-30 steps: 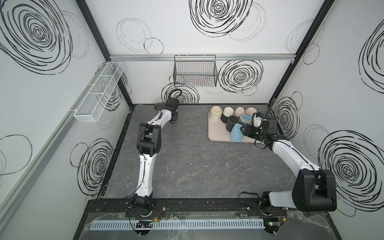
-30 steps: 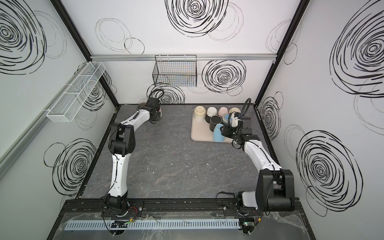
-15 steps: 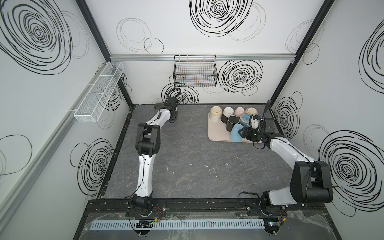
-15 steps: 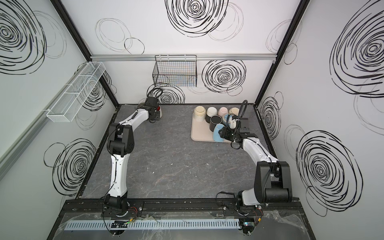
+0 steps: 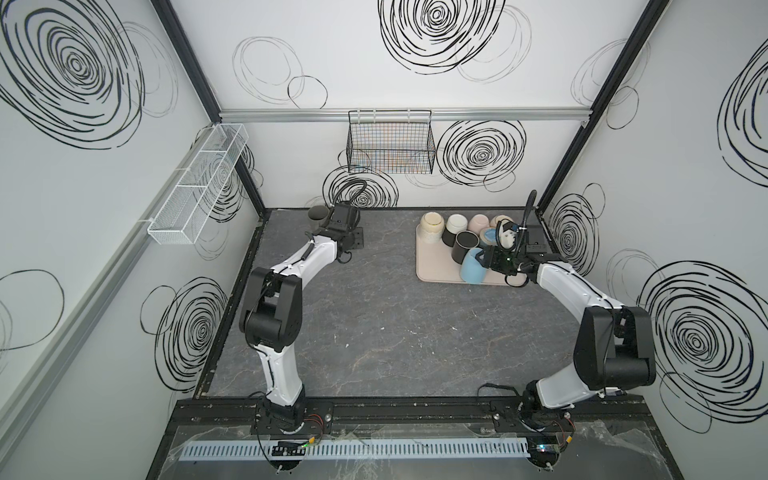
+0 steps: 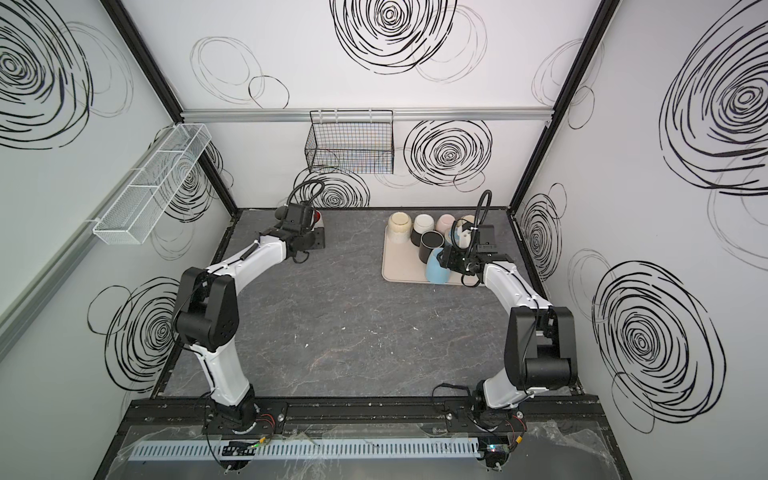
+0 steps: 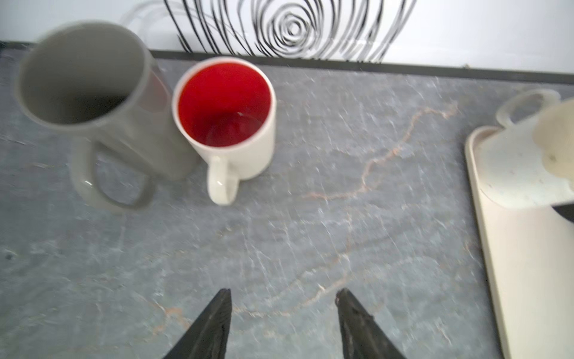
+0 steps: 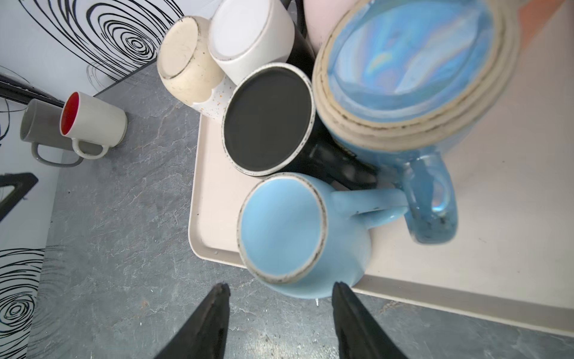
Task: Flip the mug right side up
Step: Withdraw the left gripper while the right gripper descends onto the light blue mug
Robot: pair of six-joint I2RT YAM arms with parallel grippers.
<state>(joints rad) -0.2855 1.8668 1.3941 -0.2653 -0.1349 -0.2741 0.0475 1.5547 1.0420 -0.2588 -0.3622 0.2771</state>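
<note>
The near half of the desk (image 5: 374, 332) carries only the two arm bases, so all the work sits toward the far wall.

The right arm (image 5: 561, 282) reaches in to the beige tray (image 8: 214, 217) on the right. Its jaws stand apart and hold nothing, poised just on the near side of the light blue mug (image 8: 279, 227). That mug is probably the task's thing. It stands upside down, base up, at the tray's near edge, the easiest of the cluster to reach. Its handle sticks out to the right, close by the handle of the iridescent blue mug (image 8: 410, 62); whether they touch I cannot tell. The open jaws look set for a grip on the body or the handle, which the flip needs.

Farther back, the black mug (image 8: 267, 118), cream mug (image 8: 183, 59), white mug (image 8: 248, 34) and a pink mug (image 5: 478, 222) are packed together base up, leaving little room for jaws between them.

At the far left, the left arm (image 5: 307, 257) points its jaws, also apart and empty, at two mugs standing upright on the desk by the far wall: a red-lined white mug (image 7: 226, 105) and a grey mug (image 7: 87, 77), just beside each other. These seem to be finished ones, parked clear of the tray.
</note>
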